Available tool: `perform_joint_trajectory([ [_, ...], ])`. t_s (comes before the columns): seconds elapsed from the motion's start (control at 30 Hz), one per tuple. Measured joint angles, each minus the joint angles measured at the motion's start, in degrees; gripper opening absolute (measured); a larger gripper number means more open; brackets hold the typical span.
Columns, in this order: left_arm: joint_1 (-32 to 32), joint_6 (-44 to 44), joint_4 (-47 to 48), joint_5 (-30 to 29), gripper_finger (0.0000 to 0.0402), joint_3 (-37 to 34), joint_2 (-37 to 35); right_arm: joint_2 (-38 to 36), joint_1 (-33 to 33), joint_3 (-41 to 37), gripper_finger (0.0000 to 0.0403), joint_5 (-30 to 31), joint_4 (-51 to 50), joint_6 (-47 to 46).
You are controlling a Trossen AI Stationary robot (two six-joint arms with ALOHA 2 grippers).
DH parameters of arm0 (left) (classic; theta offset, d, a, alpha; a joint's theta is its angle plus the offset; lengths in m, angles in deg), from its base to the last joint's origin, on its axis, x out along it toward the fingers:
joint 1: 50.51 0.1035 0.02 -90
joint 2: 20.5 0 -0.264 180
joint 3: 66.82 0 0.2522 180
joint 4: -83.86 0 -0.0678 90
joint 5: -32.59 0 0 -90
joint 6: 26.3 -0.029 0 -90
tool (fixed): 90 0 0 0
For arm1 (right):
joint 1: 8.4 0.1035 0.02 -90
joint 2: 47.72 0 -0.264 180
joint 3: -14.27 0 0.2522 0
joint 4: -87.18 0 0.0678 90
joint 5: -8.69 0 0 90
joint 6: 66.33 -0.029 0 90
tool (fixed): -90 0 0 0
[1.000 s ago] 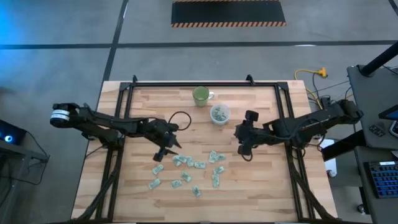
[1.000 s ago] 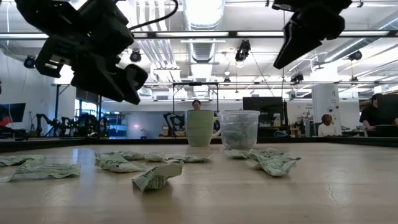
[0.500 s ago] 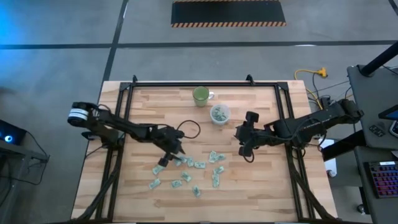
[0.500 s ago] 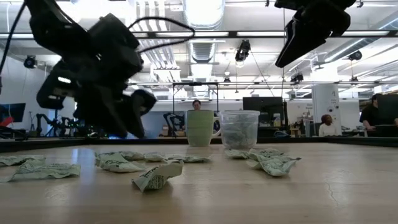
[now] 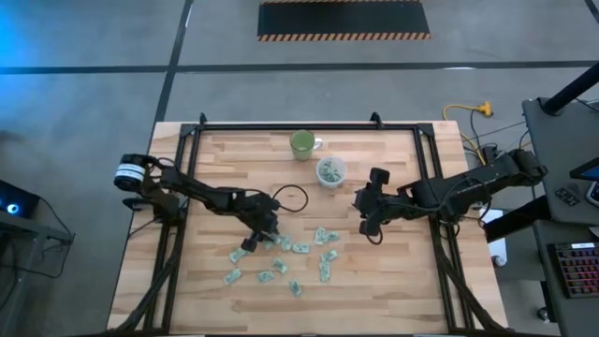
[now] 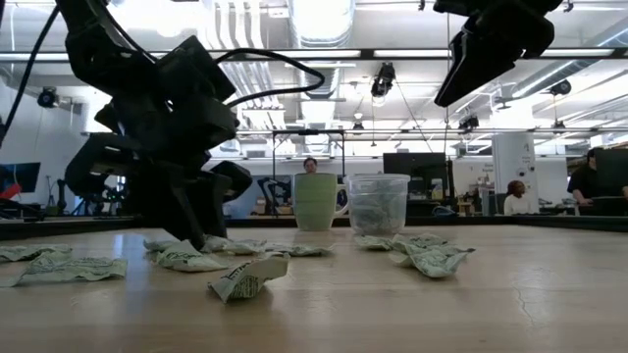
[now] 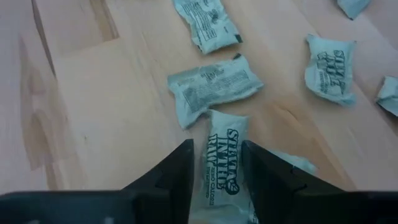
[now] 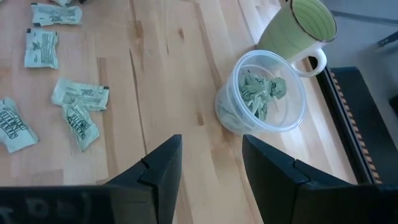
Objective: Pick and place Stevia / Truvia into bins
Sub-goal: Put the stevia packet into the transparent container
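Several pale green and white sachets (image 5: 298, 247) lie flat on the wooden table, near its middle and front. My left gripper (image 5: 265, 234) is open and down at the table among them, its fingers on either side of one printed sachet (image 7: 222, 163). In the low view the left gripper (image 6: 196, 233) reaches the table top. The clear cup (image 5: 330, 171) stands upright farther back and holds several sachets (image 8: 261, 92). My right gripper (image 5: 368, 225) is open and empty, high above the table (image 6: 481, 59), to the right of the sachets. My left gripper comes from above, slanting down, with one finger (image 7: 177, 171) and the other finger (image 7: 264, 171) along the two long sides of the printed sachet (image 7: 214, 149), which lies flat on the table. I cannot tell whether the fingers touch it.
A green mug (image 5: 302, 144) stands behind the cup, near the far edge. A black frame rail (image 5: 290, 127) runs along the far and side edges. Bare wood lies at the table's left (image 5: 187, 187) and right (image 5: 402, 271).
My left gripper has come down from high above the table to the table top and has gone a little toward the right and near edges, ending over one sachet among the pile. The sachets and the cup have stayed in place.
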Motion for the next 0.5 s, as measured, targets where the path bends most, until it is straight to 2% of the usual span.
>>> perform_joint_trajectory([
  [0.33,0.0,-1.5,0.5,-2.7,0.0046,0.1,-0.5,0.0,0.0,0.0,0.0160,0.0,0.0,0.0],
  [0.5,0.0,-1.9,0.4,-11.1,0.0027,0.4,-2.5,0.0,0.0,0.0,0.0160,0.0,0.0,0.0],
])
